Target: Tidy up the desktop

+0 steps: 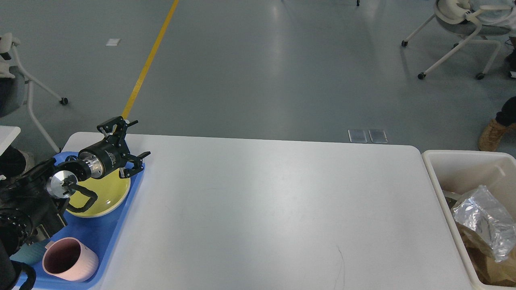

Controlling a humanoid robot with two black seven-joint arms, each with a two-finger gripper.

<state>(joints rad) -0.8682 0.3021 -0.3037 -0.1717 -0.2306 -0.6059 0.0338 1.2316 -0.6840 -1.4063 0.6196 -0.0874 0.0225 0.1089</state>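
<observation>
Fingers [134, 121] of my left gripper [131, 141] spread wide, grasping nothing, hovering over far edge of yellow plate [105, 192] on blue tray [104, 238]. Pink mug [69, 259] sits near me on same tray. White desktop [274, 209] stretches right w/ cream bin [451, 169] just beside it, foil bag [485, 225] and brown paper [498, 272] inside.

1. My left arm [28, 205] covers part of the yellow plate [107, 193].
2. The picture's edge cuts off the blue tray [100, 237] and the white bin [463, 161].
3. Brown paper [494, 270], maybe a bag, hides under the shiny foil [481, 219].
4. A teal thing [26, 253] peeks out beside the pink cup [70, 259]; I can't tell what it is.
</observation>
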